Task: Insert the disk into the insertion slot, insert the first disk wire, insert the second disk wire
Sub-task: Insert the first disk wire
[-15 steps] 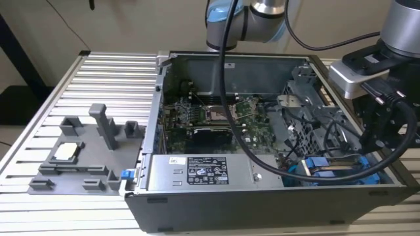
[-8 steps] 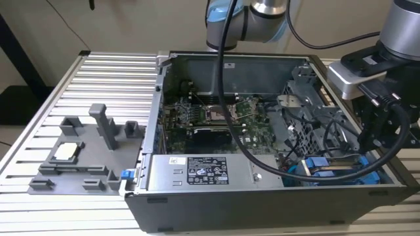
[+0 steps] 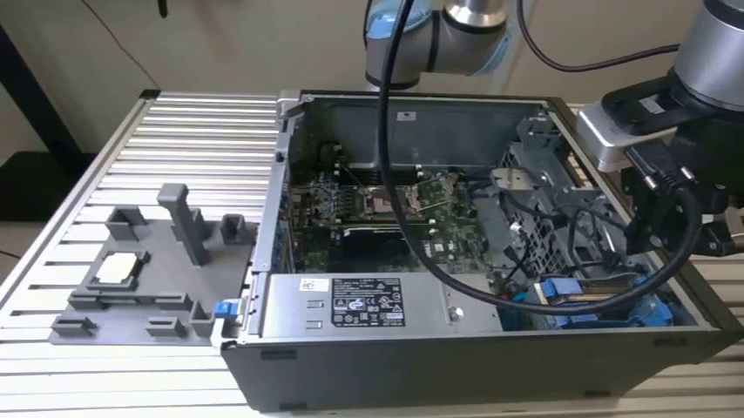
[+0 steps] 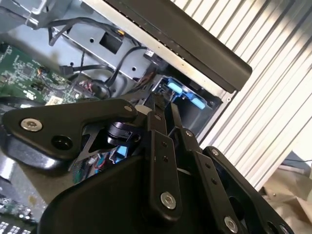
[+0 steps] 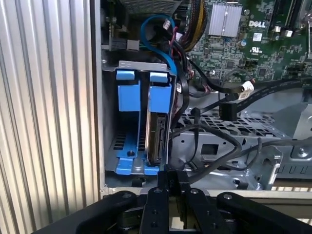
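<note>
The disk (image 5: 157,139) stands on edge in its bright blue carrier (image 5: 160,95) inside the insertion slot (image 5: 139,65), a grey sheet-metal bay at the case's corner. A second blue carrier (image 5: 126,105) sits beside it. My gripper (image 5: 173,176) is almost shut, most likely with something held between its black fingers, and its tips are at the near end of the disk. In the second wrist view the gripper (image 4: 157,103) points at the blue carrier tabs (image 4: 183,92). Loose black wires with a black plug (image 5: 228,110) and a white-tagged plug (image 5: 246,87) lie beside the bay. The exterior view has the blue carriers (image 3: 576,294) low at its right.
The arm's wrist (image 3: 686,165) hangs over the case's right side with thick black cables looping down. A grey labelled power-supply box (image 3: 348,305) and the motherboard (image 3: 384,200) fill the case. A perforated cage (image 5: 234,127) adjoins the bay. A grey fixture (image 3: 139,279) lies on the slatted table (image 3: 174,131).
</note>
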You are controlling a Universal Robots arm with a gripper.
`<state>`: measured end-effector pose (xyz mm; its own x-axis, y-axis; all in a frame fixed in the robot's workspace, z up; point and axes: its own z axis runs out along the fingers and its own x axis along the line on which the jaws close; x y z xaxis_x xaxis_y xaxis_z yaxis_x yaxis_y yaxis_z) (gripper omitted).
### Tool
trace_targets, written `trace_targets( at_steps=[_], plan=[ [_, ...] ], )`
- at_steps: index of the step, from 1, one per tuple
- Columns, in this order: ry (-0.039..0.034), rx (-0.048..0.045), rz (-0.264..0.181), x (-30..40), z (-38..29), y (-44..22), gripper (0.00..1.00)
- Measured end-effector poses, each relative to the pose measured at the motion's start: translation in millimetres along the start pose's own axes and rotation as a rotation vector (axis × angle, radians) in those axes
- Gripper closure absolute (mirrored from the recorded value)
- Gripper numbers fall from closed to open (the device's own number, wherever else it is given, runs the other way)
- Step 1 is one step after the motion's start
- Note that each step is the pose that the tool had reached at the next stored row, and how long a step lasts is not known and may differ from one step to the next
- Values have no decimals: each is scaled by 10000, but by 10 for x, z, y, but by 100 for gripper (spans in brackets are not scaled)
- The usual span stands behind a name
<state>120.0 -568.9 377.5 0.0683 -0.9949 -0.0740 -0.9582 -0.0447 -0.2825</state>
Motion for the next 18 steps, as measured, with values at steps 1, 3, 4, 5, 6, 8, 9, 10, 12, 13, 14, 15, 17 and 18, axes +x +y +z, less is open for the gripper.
trace_targets(
  at_steps=[1, 3, 4, 5, 6, 8, 9, 10, 12, 13, 14, 15, 17, 18],
  plan=[
    [-20, -36, 14, 5, 0, -2, 81],
    [-19, -256, 33, 12, 5, -18, 81],
    [-10, -429, 44, 14, 9, -32, 81],
    [-1, -611, 57, 15, 14, -49, 81],
    [6, -787, 69, 16, 19, -67, 81],
    [7, -1109, 92, 19, 33, -108, 81],
    [4, -1245, 104, 21, 39, -126, 81],
    [-1, -1370, 116, 22, 45, -144, 81],
    [-12, -1605, 136, 25, 59, -185, 81],
    [-17, -1713, 145, 27, 66, -207, 81],
    [-22, -1811, 154, 29, 74, -229, 81],
    [-25, -1895, 162, 30, 82, -251, 81],
    [-32, -2035, 173, 33, 98, -294, 81],
    [-34, -2091, 178, 35, 105, -314, 81]
  ],
)
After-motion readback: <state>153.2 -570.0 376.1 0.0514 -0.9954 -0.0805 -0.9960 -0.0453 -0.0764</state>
